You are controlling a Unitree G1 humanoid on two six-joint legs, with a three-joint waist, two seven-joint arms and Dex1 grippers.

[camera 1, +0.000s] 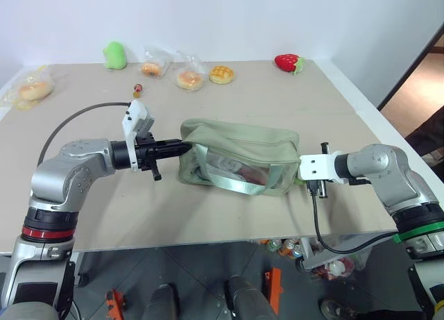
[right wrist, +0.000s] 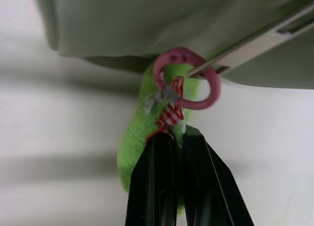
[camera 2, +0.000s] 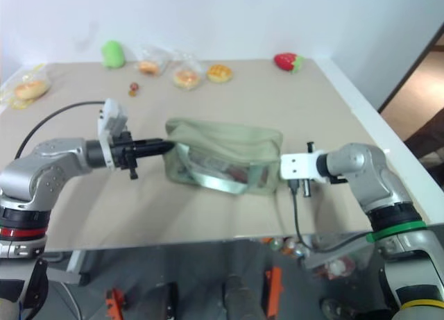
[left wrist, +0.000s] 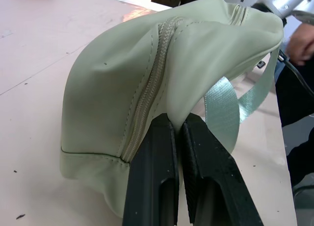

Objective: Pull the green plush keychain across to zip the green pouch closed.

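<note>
- Sage-green fabric: green pouch (camera 1: 239, 157) lies on its side mid-table (camera 1: 291, 98), clear window side facing the robot, webbing strap (left wrist: 223, 106) hanging off the front.
- L gripper (left wrist: 176, 125): fingers together, pinching a fold of pouch fabric at the end nearest it, just beside the zipper (left wrist: 147, 98). Anchor hold, by my reading.
- R gripper (right wrist: 176, 133): fingers together, clamped on the red-white ribbon of the green plush keychain (right wrist: 135, 138), at the pouch's opposite end. Pink ring (right wrist: 189, 84) links ribbon to the metal pull.
- Risk 1: grip is on thin ribbon, not the plush or the pull. A hard tug could slip the ribbon out, or strain it at the ring.
- Risk 2: L pinch holds little cloth; if it lets go, the whole pouch would slide w/ the pull instead of zipping.
- Risk 3: pouch top sags and bends along the zip line, so the slider may jam; pulling off-line from the track would worsen that.
- Risk 4: strap or loose fabric could catch in the teeth.
- Writing/brands: none legible on pouch, keychain or the wrapped buns (camera 1: 189, 77) at the far edge.
</note>
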